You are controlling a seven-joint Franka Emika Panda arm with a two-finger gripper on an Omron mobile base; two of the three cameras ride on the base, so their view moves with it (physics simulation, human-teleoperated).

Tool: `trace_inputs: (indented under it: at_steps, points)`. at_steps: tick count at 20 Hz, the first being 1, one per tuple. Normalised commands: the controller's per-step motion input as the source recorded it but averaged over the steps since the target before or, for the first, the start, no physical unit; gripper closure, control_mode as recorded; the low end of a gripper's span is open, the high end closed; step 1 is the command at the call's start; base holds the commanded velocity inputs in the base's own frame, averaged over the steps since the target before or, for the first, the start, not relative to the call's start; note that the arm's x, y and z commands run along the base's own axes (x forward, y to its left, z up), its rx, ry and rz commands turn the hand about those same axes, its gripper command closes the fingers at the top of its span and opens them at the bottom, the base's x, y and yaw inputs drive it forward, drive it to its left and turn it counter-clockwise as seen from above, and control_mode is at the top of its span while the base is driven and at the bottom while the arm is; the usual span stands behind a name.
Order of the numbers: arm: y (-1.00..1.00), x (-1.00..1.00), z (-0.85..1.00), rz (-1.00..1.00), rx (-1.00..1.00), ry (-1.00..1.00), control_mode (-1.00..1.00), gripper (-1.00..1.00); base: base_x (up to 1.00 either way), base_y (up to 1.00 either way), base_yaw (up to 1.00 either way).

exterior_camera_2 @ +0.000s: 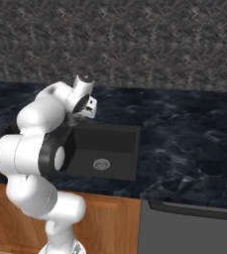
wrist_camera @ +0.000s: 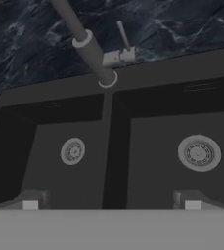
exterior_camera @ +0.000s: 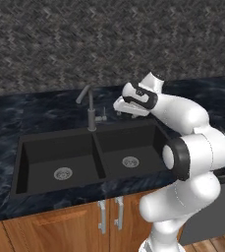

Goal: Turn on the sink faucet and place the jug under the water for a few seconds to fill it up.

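The sink faucet (exterior_camera: 90, 112) stands behind the divider of the black double-basin sink (exterior_camera: 59, 149), with its spout angled left and its small lever (exterior_camera: 102, 118) on the right side. My gripper (exterior_camera: 119, 105) hovers above the right basin, just right of the faucet, open and holding nothing. In the hand view the fingertips (wrist_camera: 30, 204) stand wide apart around the gripper (wrist_camera: 111, 203), looking down on both drains (wrist_camera: 198, 153), the faucet stem (wrist_camera: 86, 46) and the lever (wrist_camera: 124, 40). The right base view has the sink (exterior_camera_2: 116, 143) below my hand. The jug and the water are out of view.
A dark marbled counter (exterior_camera: 15, 110) surrounds the sink and stretches far to the right (exterior_camera_2: 189, 144). A grey tiled wall (exterior_camera: 84, 39) rises behind it. Wooden cabinet doors with metal handles (exterior_camera: 102, 216) sit below, and a grey appliance front (exterior_camera_2: 184, 230) is at the right.
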Motion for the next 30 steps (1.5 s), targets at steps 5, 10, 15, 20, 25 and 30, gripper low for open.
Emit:
trace_inputs:
  at_steps: [5,10,15,20,25,30]
  points:
    - [0.00,0.52,-0.10,0.00,0.00,-0.01,-1.00,-1.00,0.00,0.00,0.00]
    - [0.01,0.49,-0.26,0.00,0.05,-0.01,-1.00,-1.00,0.00,0.00,0.00]
    - [0.15,0.52,-0.29,0.00,0.04,-0.02,-1.00,-1.00,0.00,0.00,0.00]
    - [0.30,0.53,-0.22,0.00,0.00,0.00,-1.00,-1.00,0.00,0.00,0.00]
    - [0.11,0.43,-0.17,0.00,0.00,0.00,-1.00,-1.00,0.00,0.00,0.00]
    - [0.00,0.38,-0.15,0.00,0.00,0.00,-1.00,-1.00,0.00,0.00,0.00]
